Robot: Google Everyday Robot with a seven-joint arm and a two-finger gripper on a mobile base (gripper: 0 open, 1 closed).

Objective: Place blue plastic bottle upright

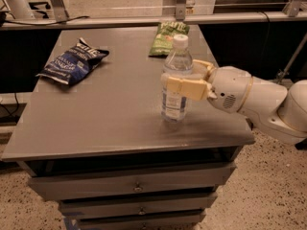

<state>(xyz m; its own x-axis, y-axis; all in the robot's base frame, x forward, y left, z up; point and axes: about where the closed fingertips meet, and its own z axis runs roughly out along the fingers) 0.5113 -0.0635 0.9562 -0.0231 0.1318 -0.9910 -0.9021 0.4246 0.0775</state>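
Near the front right corner of the table (96,128) the blue plastic bottle (174,104) stands upright, the gripper (181,76) clamped round its middle. Setting-down looks done; next, I'd say, release gently and retreat without tipping it.

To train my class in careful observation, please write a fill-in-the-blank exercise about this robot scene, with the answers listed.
1. The blue plastic bottle has a ___ screw cap.
2. The gripper is closed around the bottle's middle, and the bottle stands ___.
3. The chip bag lying behind the bottle on the table is ___ in colour.
Missing words: white; upright; green.
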